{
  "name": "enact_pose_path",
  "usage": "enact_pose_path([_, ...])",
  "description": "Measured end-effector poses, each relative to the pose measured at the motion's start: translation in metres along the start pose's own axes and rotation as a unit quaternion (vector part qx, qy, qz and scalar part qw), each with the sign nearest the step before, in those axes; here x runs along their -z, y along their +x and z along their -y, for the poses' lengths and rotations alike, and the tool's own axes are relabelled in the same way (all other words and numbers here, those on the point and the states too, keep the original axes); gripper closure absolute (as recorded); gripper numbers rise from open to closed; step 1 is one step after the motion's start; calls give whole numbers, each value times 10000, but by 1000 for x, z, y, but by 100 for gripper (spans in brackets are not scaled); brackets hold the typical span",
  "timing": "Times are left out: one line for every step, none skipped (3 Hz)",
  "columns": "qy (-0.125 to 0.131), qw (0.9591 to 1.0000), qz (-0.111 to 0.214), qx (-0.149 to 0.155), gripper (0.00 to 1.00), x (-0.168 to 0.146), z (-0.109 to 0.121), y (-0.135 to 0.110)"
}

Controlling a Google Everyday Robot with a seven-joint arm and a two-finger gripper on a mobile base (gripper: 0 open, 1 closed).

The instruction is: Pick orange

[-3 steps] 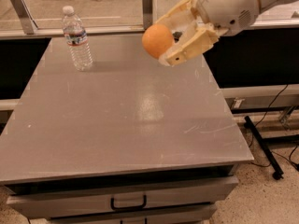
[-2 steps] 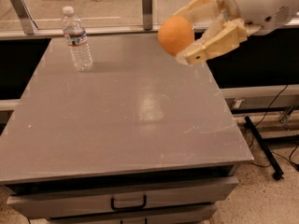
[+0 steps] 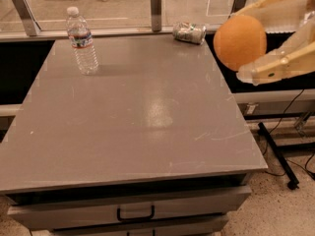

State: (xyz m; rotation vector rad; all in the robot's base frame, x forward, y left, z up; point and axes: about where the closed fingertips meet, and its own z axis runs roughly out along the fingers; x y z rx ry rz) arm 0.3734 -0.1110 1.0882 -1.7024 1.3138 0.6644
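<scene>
A flat grey tabletop (image 3: 138, 132) fills most of the frame, with a drawer front below it. At the upper right, the cream-coloured two-finger gripper (image 3: 244, 45) has its fingers closed around the smooth round orange (image 3: 240, 42), held clear of the surface. A clear plastic water bottle (image 3: 82, 42) stands upright at the upper left. A crumpled silvery can (image 3: 189, 32) lies on its side at the top centre.
</scene>
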Motion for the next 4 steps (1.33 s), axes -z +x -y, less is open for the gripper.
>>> enact_pose_path([71, 10000, 17, -30, 100, 8, -32, -17])
enact_pose_path([22, 9999, 91, 135, 100, -1, -56, -45])
enact_pose_path([-57, 9988, 157, 459, 100, -23, -71, -81])
enact_pose_path([-57, 9988, 156, 460, 100, -23, -71, -81])
